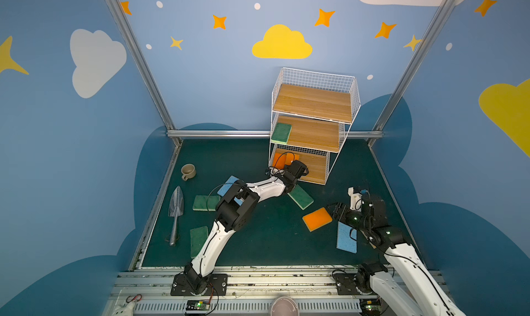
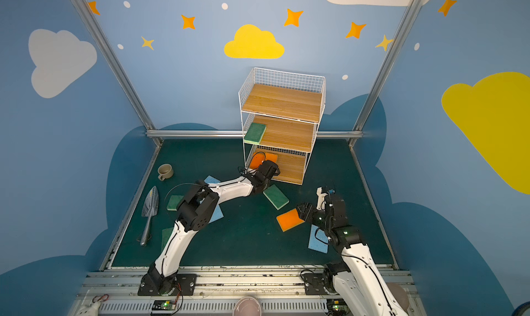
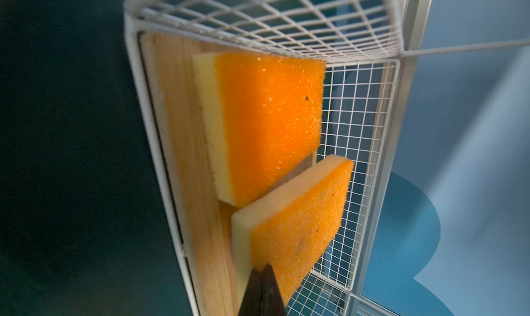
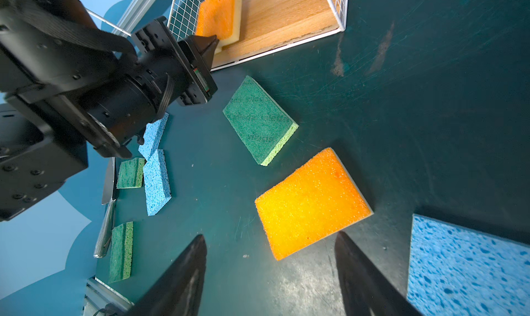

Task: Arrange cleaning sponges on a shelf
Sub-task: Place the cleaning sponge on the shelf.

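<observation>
Two tools, ten sponges, one shelf

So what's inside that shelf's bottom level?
One orange sponge and a nearer orange sponge, the shut left gripper at its edge. The rear partly hides beneath the middle board.

Soft even light; 2 wrist views blur close up (edges bend).

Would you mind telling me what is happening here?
The robot is shelving sponges. The left tool, shut, meets the edge of an orange-on-yellow sponge on the lowest wooden board of the white wire shelf, beside another orange one. The right tool hangs open near an orange sponge on the green table. A dark green sponge lies on the middle board.
</observation>
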`<state>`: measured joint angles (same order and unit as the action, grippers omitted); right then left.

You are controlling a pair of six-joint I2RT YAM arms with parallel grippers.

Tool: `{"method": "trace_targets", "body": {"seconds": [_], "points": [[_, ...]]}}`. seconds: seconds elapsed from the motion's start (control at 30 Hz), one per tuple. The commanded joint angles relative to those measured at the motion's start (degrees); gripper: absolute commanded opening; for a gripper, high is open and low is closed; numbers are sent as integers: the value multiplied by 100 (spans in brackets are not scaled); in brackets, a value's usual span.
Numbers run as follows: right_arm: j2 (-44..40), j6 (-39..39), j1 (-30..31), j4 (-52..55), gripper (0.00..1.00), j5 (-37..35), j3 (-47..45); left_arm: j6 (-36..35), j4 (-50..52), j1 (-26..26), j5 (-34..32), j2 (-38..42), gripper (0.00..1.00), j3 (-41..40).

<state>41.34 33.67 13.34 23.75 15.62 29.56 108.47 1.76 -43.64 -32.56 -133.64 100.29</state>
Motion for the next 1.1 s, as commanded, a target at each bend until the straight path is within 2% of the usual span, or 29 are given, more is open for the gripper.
{"method": "trace_targets", "body": {"seconds": [0.0, 0.23, 0.67, 1.07], "points": [[14, -1, 27, -82, 70, 29, 102, -306, 81, -26, -35, -92, 3, 164], [-14, -1, 19, -68, 70, 38, 91, -506, 8, -68, -58, -11, 3, 236], [-32, -27, 15, -17, 70, 73, 81, -182, 328, -119, -52, -408, 3, 605], [-23, -27, 24, -36, 70, 86, 58, -6, 488, -43, -155, -338, 3, 374]]}}
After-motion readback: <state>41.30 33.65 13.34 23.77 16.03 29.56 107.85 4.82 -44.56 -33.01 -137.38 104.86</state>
